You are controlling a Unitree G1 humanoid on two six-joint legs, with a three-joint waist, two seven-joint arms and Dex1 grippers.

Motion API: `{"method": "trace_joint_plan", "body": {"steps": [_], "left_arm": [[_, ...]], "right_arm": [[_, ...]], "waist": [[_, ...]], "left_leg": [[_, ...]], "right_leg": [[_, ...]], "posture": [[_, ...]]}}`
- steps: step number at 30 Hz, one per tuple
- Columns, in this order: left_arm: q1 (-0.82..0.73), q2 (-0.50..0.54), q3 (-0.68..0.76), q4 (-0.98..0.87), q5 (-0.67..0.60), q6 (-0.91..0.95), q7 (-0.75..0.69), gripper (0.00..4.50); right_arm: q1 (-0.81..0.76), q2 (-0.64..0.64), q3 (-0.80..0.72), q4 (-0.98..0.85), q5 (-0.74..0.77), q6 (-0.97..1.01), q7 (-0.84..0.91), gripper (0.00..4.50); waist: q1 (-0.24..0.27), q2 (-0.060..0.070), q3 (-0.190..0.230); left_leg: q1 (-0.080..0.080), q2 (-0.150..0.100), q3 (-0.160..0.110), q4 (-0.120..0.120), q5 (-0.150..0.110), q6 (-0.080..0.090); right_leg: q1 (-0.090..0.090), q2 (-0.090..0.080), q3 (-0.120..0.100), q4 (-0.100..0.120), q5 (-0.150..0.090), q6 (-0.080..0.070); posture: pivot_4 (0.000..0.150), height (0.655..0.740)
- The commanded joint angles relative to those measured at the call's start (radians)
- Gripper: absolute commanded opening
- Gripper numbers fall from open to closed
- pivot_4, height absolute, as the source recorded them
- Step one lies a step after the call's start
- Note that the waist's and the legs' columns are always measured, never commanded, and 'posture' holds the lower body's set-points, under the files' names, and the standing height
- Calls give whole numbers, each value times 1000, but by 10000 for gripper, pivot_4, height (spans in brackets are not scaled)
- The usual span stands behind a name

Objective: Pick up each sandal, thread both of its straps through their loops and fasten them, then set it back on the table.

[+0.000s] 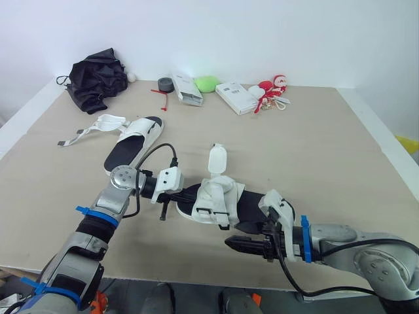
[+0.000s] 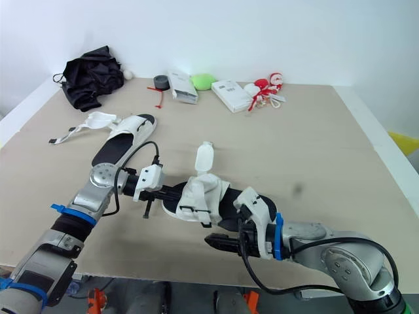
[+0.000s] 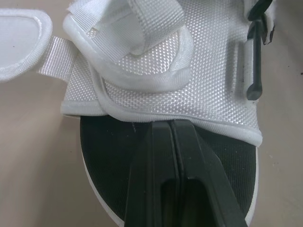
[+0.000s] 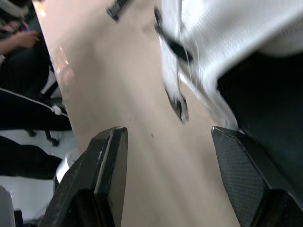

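Table [image 1: 314, 144]: a beige top. I am looking down over both arms.
Near sandal [image 1: 219, 196]: it lies flat near the front edge, between my two grippers. It has a white upper and a black footbed.
Strap tab [image 1: 217, 159]: one white tab on that sandal stands up free on its far side, not lying against the upper.
Buckle [image 3: 255, 66]: a thin black loop sits on the side of the white upper.
Left gripper [image 3: 170, 124]: it reaches in over the bare end of the black footbed. Its fingers [image 3: 158, 175] are pressed together, with the tips right at the rim of the white upper. I cannot tell from here whether they nip that rim or only touch it.
Right gripper [image 1: 230, 243]: it is low over the table at the near side of the same sandal. Its fingers [image 4: 106, 161] are part open and hold nothing. One finger is just beside the sole.
Far sandal [image 1: 134, 140]: it lies at the back left, well away from both grippers.
Loose strap [image 1: 85, 131]: it trails from the far sandal out to the left across the table.
Back edge: a black cloth [image 1: 98, 78], a roll of tape [image 1: 165, 84], two white boxes [image 1: 186, 88], a green lump [image 1: 208, 83] and a red and white toy [image 1: 272, 88].
Beyond the table: a person's dark sleeve [image 4: 19, 52] is beside the table edge in the right wrist view.
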Motion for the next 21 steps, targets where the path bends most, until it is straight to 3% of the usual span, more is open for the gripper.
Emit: {"method": "trace_joint_plan", "body": {"steps": [1,8,11,15,16,21], "left_arm": [[43,0,-77,73,81,30,-13,0],[42,-2,-73,74,77,34,-10,0],[44,0,-71,69,76,38,-8,0],[45,2,-68,65,75,42,-7,0],[45,2,-68,65,75,43,-7,0],[46,3,-67,64,74,44,-5,0]], "right_arm": [[-29,23,-10,-13,10,-9,-3,30839],[-57,105,44,27,5,28,-40,30839],[-62,125,52,38,5,43,-45,22291],[-64,130,42,43,11,47,-37,2781],[-65,129,41,44,10,48,-35,582],[-59,120,40,39,12,45,-15,582]], "waist": [[0,0,0],[0,0,0],[0,0,0],[0,0,0],[0,0,0],[0,0,0]], "left_leg": [[0,0,0,0,0,0],[0,0,0,0,0,0],[0,0,0,0,0,0],[0,0,0,0,0,0],[0,0,0,0,0,0],[0,0,0,0,0,0]], "right_leg": [[0,0,0,0,0,0],[0,0,0,0,0,-1],[0,0,0,0,1,-1],[0,0,0,0,0,0],[0,0,0,0,1,0],[0,0,0,0,1,-1]], "posture": [[1500,7380],[1500,7380],[1500,7380],[1500,7380],[1500,7380],[1500,7380]]}}
